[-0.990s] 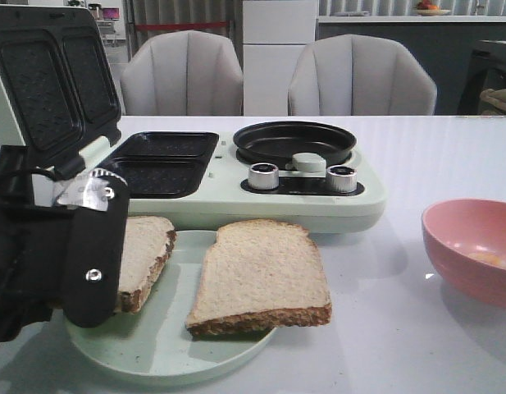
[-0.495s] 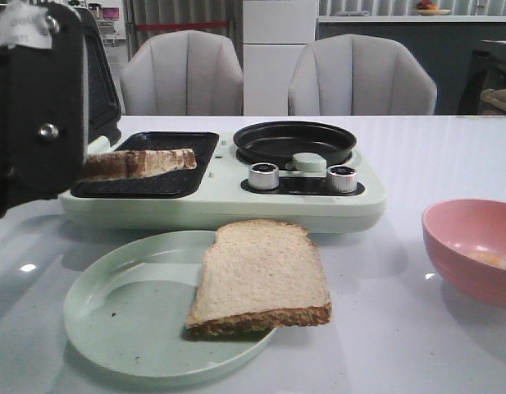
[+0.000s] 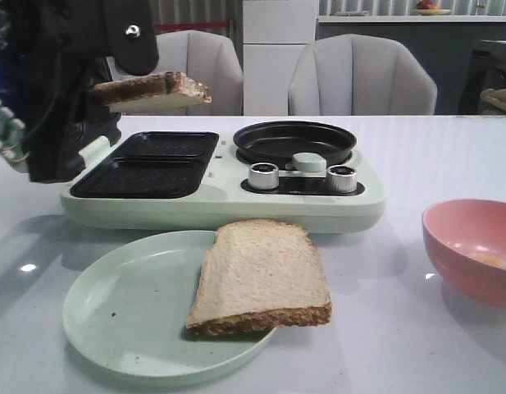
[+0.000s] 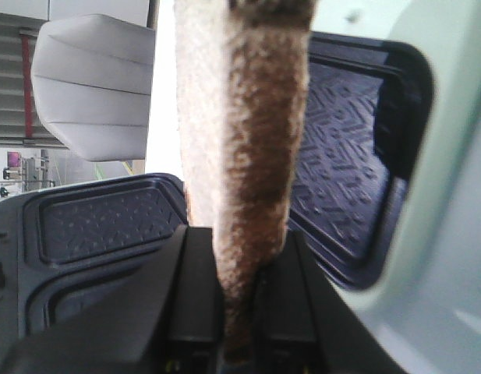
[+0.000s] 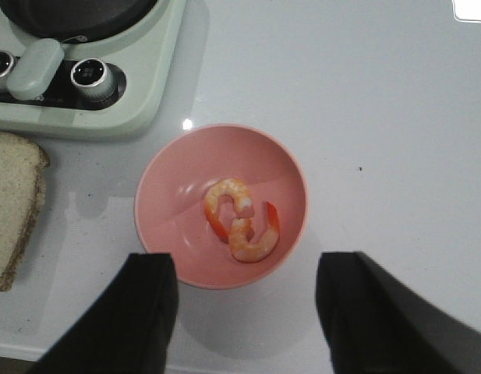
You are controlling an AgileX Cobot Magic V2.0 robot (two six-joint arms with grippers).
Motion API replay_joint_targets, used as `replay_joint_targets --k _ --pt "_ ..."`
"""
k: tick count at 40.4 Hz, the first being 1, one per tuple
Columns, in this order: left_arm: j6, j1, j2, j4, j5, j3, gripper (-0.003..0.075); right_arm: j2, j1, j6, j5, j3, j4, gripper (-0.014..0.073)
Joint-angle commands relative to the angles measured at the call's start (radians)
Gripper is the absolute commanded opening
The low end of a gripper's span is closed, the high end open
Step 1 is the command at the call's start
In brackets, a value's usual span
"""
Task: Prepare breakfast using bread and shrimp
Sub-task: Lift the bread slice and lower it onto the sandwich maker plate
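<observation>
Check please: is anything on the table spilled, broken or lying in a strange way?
Nothing looks spilled or broken. One small thing: the bread slice on the green plate hangs over the plate's right edge, above the table. The shrimp lie inside the pink bowl. The left tool holds the other slice above the sandwich maker.

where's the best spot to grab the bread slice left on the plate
Take the bread slice by its right-hand crust edge, which hangs out past the rim of the plate. That overhang probably leaves room for one finger under it and one on top. Come in low from the right, roughly level with the table, since the slice lies flat and the left end effector is already shut on the other slice.
</observation>
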Motion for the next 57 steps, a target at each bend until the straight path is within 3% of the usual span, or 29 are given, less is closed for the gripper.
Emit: replay_joint_targets --k 1,10,23,36,41,48,50,57 --pt "-0.014 0.053 0.048 0.044 -0.009 -0.116 0.0099 0.001 0.002 -0.010 -0.057 -0.032 -0.003 0.0507" --pt "-0.006 0.151 0.233 0.044 -0.083 -0.325 0.0099 0.001 0.002 -0.010 -0.057 -0.032 -0.003 0.0507" --pt "-0.005 0.222 0.445 0.046 -0.092 -0.580 0.0099 0.001 0.002 -0.010 -0.057 -0.032 -0.003 0.0507" --pt "-0.004 0.272 0.525 0.046 -0.129 -0.644 0.0104 0.001 0.002 -0.010 -0.058 -0.032 -0.003 0.0507" --pt "-0.004 0.274 0.540 0.046 -0.132 -0.644 0.0187 0.001 0.002 -0.010 -0.059 -0.032 -0.003 0.0507" --pt "-0.004 0.274 0.544 0.046 -0.128 -0.644 0.0449 0.001 0.002 -0.010 -0.058 -0.032 -0.003 0.0507" --pt "-0.004 0.274 0.544 0.046 -0.126 -0.644 0.0492 0.001 0.002 -0.010 -0.058 -0.032 -0.003 0.0507" --pt "-0.004 0.272 0.533 0.046 -0.105 -0.640 0.0498 0.001 0.002 -0.010 -0.058 -0.032 -0.003 0.0507"
